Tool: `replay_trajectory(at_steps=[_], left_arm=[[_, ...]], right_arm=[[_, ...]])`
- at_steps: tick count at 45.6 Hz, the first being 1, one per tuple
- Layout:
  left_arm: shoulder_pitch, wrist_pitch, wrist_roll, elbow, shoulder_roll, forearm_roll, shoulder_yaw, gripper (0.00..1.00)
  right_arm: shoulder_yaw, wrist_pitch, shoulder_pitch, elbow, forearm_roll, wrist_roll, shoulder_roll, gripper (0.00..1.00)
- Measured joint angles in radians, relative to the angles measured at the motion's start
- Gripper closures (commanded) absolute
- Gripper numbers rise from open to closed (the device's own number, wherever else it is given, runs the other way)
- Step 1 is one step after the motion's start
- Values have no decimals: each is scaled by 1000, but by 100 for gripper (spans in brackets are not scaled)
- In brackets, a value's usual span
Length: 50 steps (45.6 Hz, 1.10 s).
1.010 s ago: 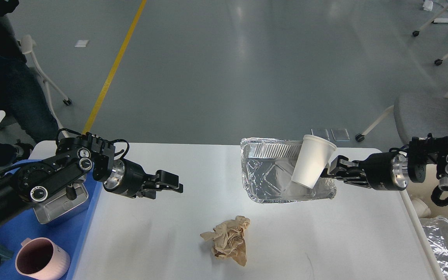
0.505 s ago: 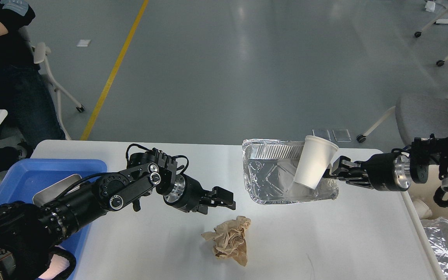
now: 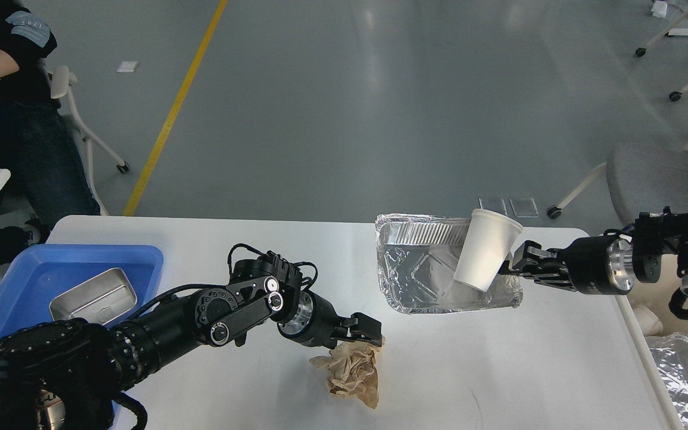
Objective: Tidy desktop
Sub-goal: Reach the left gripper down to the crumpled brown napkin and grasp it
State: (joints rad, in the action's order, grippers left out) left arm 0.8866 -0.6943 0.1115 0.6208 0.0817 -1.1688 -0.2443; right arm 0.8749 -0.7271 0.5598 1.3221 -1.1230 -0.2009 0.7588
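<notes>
The white desktop (image 3: 499, 370) carries a crumpled brown paper wad (image 3: 351, 373) at front centre, and my right gripper holds a foil tray (image 3: 421, 272) above the back right. My left gripper (image 3: 369, 332) is open, and its fingertips sit at the top edge of the paper wad. My right gripper (image 3: 514, 263) is shut on the side of a white paper cup (image 3: 488, 251). It holds the cup tilted over the right end of the foil tray.
A blue plastic tray (image 3: 21, 275) at the desktop's left holds a metal tin (image 3: 93, 295). Another foil tray (image 3: 681, 373) lies beyond the right edge, by a cream-coloured bin (image 3: 678, 325). A grey chair (image 3: 660, 173) stands behind it. A person (image 3: 3, 119) sits at the far left.
My left arm has swung rightward and down to the paper wad. My right gripper with the cup has drifted slightly right.
</notes>
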Motion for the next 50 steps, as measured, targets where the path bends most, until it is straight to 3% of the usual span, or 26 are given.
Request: replay_trajectory(at_steps=[7,10,16,20,22,25,28,50], left_arm=[[-1,18,-7,-20,27,0,14,4],[-1,27,-7,-20,34,0,27,11],[3,32,-7,-18,39,-3,65,48],[10,27,-1,-13,41,-4,91,63],[14,22,3,-10,41,-5,104,77],[16,23,1,-8,42,-5,119,79],[16,33,-8,-8,49,-5,127,100],[61,21,6,22,32,-8,138,100]], right_arm=[[1,1,-1,12,0,0,1,100],[1,1,-1,13,0,0,1,100],[3,2,-1,14,0,0,1,100],[4,2,-1,14,0,0,4,100],[4,2,-1,14,0,0,6,100],[6,2,-1,14,0,1,7,100],[7,2,-1,14,0,1,8,100],[8,2,-6,13,0,2,8,100]])
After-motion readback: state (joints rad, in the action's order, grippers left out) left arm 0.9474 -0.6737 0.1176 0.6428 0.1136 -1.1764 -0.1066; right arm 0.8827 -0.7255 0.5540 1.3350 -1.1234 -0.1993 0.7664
